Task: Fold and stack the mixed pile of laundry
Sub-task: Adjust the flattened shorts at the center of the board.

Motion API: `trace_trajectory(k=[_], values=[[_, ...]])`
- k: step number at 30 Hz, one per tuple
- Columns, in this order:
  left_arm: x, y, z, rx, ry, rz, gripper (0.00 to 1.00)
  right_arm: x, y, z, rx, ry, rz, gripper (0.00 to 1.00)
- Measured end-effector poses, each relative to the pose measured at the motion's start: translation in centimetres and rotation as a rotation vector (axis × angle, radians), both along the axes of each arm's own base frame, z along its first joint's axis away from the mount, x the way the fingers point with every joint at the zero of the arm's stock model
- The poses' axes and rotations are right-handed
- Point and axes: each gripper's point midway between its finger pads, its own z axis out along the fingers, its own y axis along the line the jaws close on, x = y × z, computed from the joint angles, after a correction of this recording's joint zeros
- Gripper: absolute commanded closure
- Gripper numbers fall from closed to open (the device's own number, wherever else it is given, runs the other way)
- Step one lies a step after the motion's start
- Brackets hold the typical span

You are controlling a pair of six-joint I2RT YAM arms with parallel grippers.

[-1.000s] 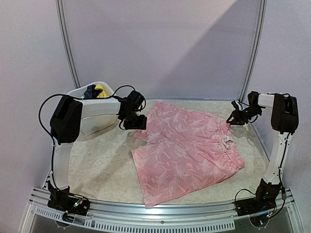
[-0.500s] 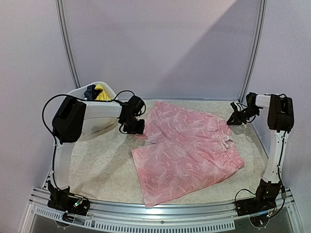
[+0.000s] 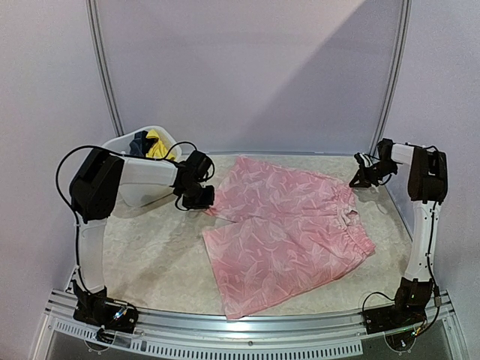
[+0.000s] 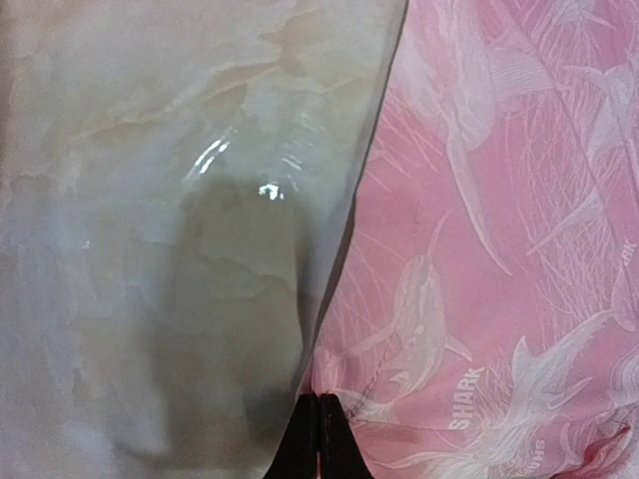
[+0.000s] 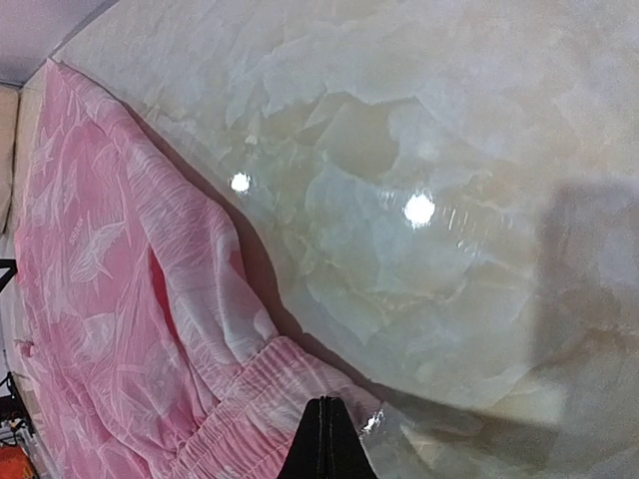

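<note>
1. Pink shorts [image 3: 289,229] lie spread flat on the marbled table [image 3: 150,255], waistband to the right.
2. Left gripper [image 4: 319,431] is pinched tight on a leg hem at the shorts' left edge.
3. Right gripper [image 5: 326,439] is clamped on the far waistband corner.
4. Navy piece [image 3: 139,141] and yellow piece [image 3: 156,144] sit in the white tub [image 3: 116,142], far left.

Black two-finger left gripper [image 3: 196,196]: jaws pressed together, tips down; white-and-black left arm [image 3: 146,171] stretched sideways toward centre. Matching right gripper [image 3: 360,180]: jaws together; right arm [image 3: 421,225] upright, wrist folded inward.
</note>
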Motion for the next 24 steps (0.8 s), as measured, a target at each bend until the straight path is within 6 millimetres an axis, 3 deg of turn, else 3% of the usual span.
trace_trajectory(k=[2, 5, 7, 11, 13, 15, 18, 22, 24], values=[[0.1, 0.7, 0.0, 0.004, 0.001, 0.014, 0.95, 0.7, 0.0, 0.4, -0.015, -0.02, 0.002, 1.0], [0.5, 1.4, 0.0, 0.011, -0.003, 0.028, 0.72, 1.7, 0.0, 0.8, -0.025, -0.039, -0.006, 1.0], [0.7, 1.6, 0.1, 0.014, -0.007, 0.033, 0.65, 2.4, 0.0, 0.9, -0.028, -0.052, -0.009, 0.99], [0.8, 1.8, 0.7, 0.019, -0.016, 0.026, 0.51, 2.4, -0.1, 0.3, -0.03, -0.034, -0.011, 0.76], [0.8, 2.0, 1.9, 0.024, -0.035, 0.02, 0.47, 2.1, -0.1, 0.2, -0.036, -0.033, -0.009, 0.64], [0.9, 2.2, 4.3, 0.023, -0.072, 0.011, 0.44, 1.2, -0.1, 0.1, -0.042, -0.019, -0.009, 0.61], [0.7, 2.0, 9.6, 0.0, -0.164, -0.024, 0.42, -0.9, 0.1, 0.7, -0.048, 0.006, -0.007, 0.59], [-1.2, 0.7, 17.2, -0.049, -0.294, -0.13, 0.43, -3.9, 0.6, 4.1, -0.06, -0.019, 0.025, 0.57], [-3.2, -0.8, 19.2, -0.063, -0.32, -0.209, 0.46, -5.6, 1.0, 6.4, -0.068, -0.051, 0.055, 0.57]])
